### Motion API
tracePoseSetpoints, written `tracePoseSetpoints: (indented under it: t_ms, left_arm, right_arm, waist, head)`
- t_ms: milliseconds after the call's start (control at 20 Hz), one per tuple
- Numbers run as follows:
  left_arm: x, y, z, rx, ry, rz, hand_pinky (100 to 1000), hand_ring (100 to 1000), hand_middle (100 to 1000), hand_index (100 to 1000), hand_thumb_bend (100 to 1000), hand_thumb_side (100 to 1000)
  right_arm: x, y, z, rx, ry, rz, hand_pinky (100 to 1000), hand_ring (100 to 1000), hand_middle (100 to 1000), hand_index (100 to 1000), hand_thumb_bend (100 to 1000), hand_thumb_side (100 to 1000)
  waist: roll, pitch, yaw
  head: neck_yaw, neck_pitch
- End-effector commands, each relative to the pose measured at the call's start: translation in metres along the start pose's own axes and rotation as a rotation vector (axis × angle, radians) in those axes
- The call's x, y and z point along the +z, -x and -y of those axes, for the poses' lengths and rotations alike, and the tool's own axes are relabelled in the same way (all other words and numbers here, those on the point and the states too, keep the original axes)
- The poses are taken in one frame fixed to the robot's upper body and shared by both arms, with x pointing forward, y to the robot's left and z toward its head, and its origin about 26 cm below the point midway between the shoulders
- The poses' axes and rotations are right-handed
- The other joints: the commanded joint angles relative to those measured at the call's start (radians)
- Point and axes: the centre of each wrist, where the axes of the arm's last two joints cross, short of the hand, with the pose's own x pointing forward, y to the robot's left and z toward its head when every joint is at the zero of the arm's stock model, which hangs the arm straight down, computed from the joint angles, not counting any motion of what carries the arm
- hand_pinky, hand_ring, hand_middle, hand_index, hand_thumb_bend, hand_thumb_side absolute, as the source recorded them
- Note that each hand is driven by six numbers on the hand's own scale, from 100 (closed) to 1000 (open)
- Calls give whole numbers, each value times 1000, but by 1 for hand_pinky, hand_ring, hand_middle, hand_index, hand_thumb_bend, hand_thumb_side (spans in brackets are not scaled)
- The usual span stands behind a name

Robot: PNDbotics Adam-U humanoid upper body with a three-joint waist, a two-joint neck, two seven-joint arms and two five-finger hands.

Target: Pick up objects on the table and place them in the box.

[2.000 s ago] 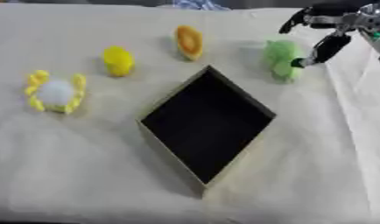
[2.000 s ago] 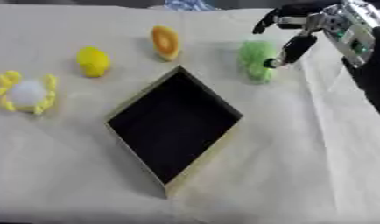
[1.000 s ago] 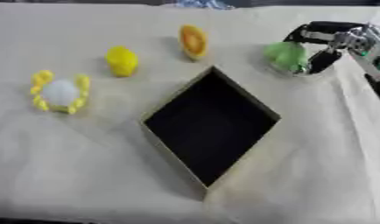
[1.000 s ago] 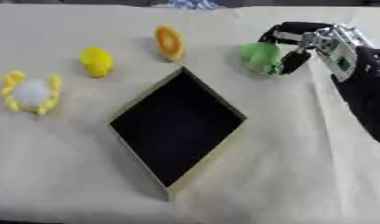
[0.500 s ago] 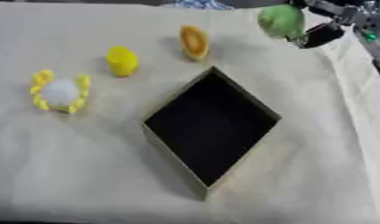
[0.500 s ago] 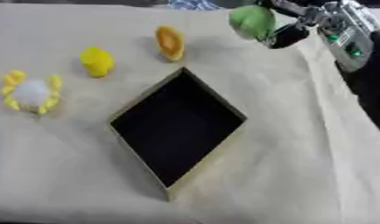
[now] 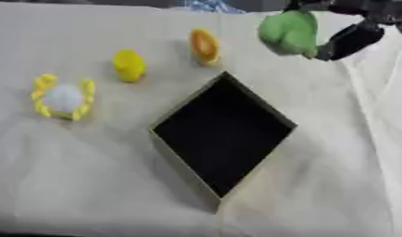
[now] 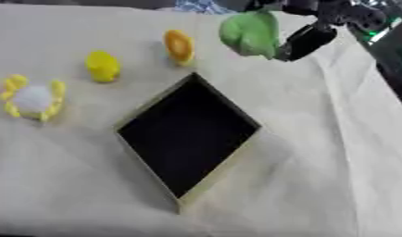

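With the green object (image 8: 251, 33) gripped in the curled fingers of the right hand (image 8: 311, 28) and held aloft beyond the box (image 8: 236, 157), the carry is underway; next, lowering over the dark opening and releasing.

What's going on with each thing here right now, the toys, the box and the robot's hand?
green object: held above the table by the right hand
right hand: curled round the green object
box: open, nothing visible inside
orange object: on the table
yellow object: on the table
white and yellow object: on the table
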Motion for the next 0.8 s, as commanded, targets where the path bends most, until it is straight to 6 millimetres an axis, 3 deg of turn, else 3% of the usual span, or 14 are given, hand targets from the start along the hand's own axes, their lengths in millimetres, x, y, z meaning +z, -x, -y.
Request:
tracePoseSetpoints:
  t_ms: [50,400,600,800]
  left_arm:
    - [-7,-9,-2,-14,19,40,830,698,629,805,132,712]
    - [-8,-10,2,-2,27,46,829,699,630,805,135,705]
    - [-8,-10,2,2,26,47,828,699,630,805,136,703]
    - [-8,-10,2,3,26,47,828,699,630,805,136,703]
  right_arm:
    - [4,-16,14,24,0,81,857,773,549,720,197,100]
    - [-32,-43,4,-53,-51,257,859,774,545,723,150,100]
    - [-52,-49,-11,-56,-101,283,857,776,550,725,160,100]
    - [-58,-48,-17,-47,-110,285,857,776,550,725,160,100]
  waist:
    - [0,-24,-6]
    - [6,-36,-19]
    - [13,-38,-17]
    - [14,-38,-17]
  head:
    - [14,4]
    - [38,4]
    - [37,4]
    - [37,4]
